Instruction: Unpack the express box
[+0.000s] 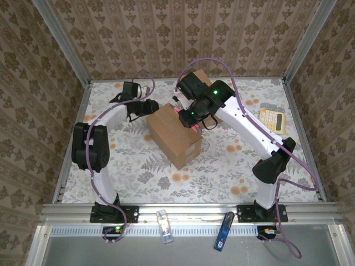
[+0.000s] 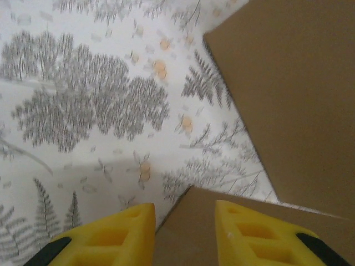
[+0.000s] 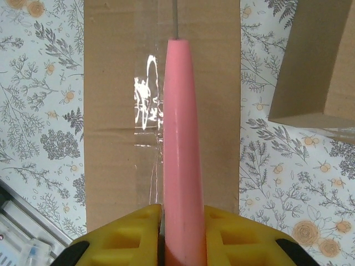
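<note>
Brown cardboard express box (image 1: 175, 136) sits near the middle of the flower-printed table cloth (image 1: 233, 166), turned at an angle, its flaps down and a strip of clear shiny tape (image 3: 147, 94) running along the top seam.

The right gripper (image 1: 187, 114) hangs over the box's far end. Its yellow jaws are clamped on a pink, tapered tool handle (image 3: 182, 138); a thin grey blade (image 3: 175, 16) sticks out of the tip, lined up with the taped seam.

The left gripper (image 1: 148, 107) is at the box's far left corner. In the left wrist view its yellow fingers (image 2: 125, 235) stand partly apart with the cardboard corner between them; I cannot tell whether they touch it.

A second, smaller brown cardboard box (image 1: 202, 76) lies behind the right arm, and a yellow calculator (image 1: 272, 119) lies well apart at the right.
</note>
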Motion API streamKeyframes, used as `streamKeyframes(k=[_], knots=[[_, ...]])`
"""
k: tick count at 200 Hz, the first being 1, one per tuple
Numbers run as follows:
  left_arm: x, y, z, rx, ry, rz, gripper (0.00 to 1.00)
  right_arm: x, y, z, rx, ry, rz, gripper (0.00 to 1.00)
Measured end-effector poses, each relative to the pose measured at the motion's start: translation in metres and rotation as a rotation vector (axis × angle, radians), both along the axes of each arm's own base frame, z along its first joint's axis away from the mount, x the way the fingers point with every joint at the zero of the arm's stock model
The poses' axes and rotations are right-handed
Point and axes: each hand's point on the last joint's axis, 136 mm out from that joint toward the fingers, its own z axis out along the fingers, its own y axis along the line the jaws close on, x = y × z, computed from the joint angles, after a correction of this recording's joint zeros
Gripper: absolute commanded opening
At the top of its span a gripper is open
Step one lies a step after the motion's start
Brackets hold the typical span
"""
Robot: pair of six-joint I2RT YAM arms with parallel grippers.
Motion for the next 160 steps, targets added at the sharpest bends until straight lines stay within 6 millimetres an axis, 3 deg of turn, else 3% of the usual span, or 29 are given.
streamKeyframes(k=[23, 54, 93, 113, 132, 160], knots=[[-0.015, -0.002, -0.004, 0.003, 0.015, -0.007, 0.33, -0.001, 0.001, 0.000, -0.001, 0.001, 0.004, 0.00], [-0.028, -0.015, 0.010, -0.011, -0.012, -0.033, 0.34, -0.004, 0.003, -0.001, -0.005, 0.004, 0.012, 0.00], [-0.029, -0.015, 0.023, -0.009, -0.050, -0.023, 0.41, -0.011, 0.000, -0.004, -0.041, 0.015, 0.029, 0.00], [-0.023, 0.001, 0.026, 0.026, -0.061, 0.037, 0.48, -0.012, -0.005, -0.008, -0.075, 0.019, 0.046, 0.00], [-0.020, 0.031, 0.039, 0.082, -0.077, 0.137, 0.53, -0.011, -0.008, -0.013, -0.113, 0.023, 0.061, 0.00], [-0.033, 0.075, 0.091, 0.146, -0.165, 0.285, 0.62, -0.008, -0.007, -0.022, -0.152, 0.036, 0.082, 0.00]])
